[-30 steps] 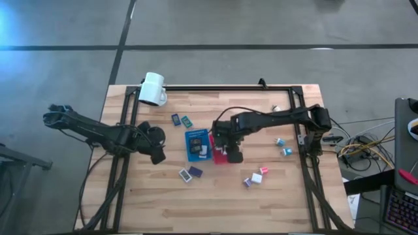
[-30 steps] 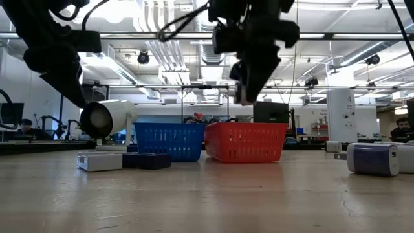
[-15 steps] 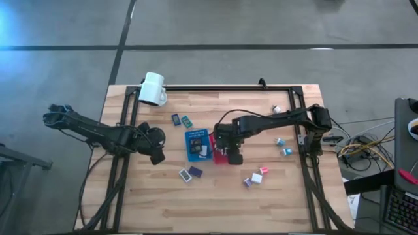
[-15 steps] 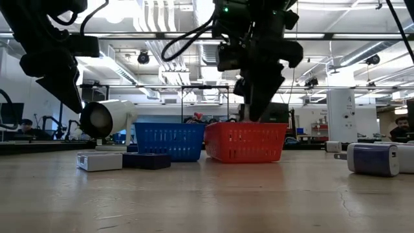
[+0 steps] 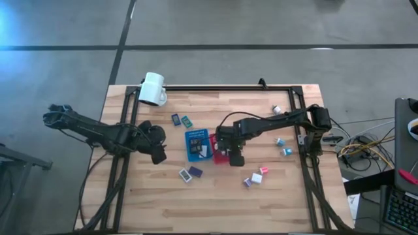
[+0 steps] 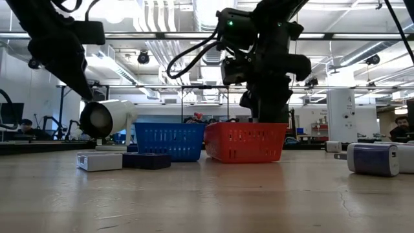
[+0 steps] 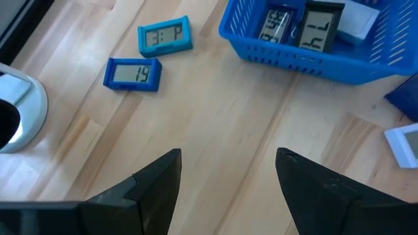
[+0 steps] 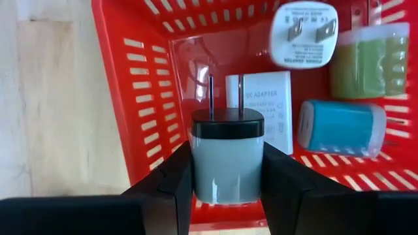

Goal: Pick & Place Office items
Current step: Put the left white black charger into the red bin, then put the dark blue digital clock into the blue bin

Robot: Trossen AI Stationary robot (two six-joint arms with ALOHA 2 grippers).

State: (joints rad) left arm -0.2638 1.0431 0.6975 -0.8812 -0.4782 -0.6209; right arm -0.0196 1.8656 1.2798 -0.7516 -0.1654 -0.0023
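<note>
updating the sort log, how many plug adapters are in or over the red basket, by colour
white adapters: 2
green adapter: 1
blue adapter: 1
grey adapter, black-topped, held between the right fingers: 1
total: 5

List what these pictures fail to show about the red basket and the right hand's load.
- Red basket, high view: the right arm covers most of it, so its contents cannot be counted there.
- Grey plug adapter, right wrist view: the right hand hides its sides; whether it touches the basket floor is unclear.
- Low view: the basket wall hides the hand's tips and everything inside.
</note>
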